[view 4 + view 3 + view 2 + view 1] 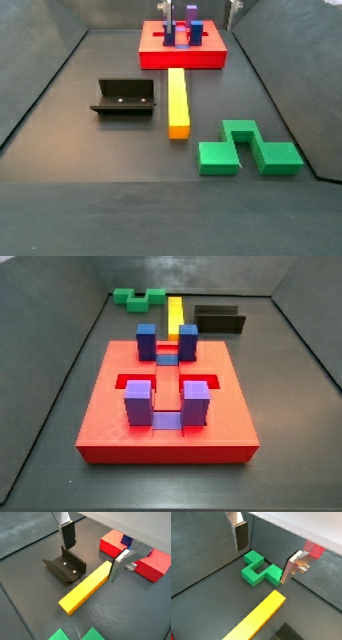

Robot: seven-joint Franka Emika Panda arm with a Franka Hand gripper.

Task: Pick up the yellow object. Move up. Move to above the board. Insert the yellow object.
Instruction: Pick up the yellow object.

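The yellow object [178,100] is a long bar lying flat on the dark floor, pointing at the board [154,52]. The board [107,406] is a red square block carrying blue posts [147,341] and purple posts [138,401]. My gripper [91,562] hangs open and empty above the floor. The bar's [83,588] near end lies well below both fingers, apart from them. In a side view only the fingertips [167,8] show at the upper edge. The bar [258,619] also shows below the open gripper [263,562].
A green notched block [247,150] lies to one side of the bar. The fixture [123,97] stands on its other side, far below the fingers [68,534]. Grey walls [80,346] ring the floor.
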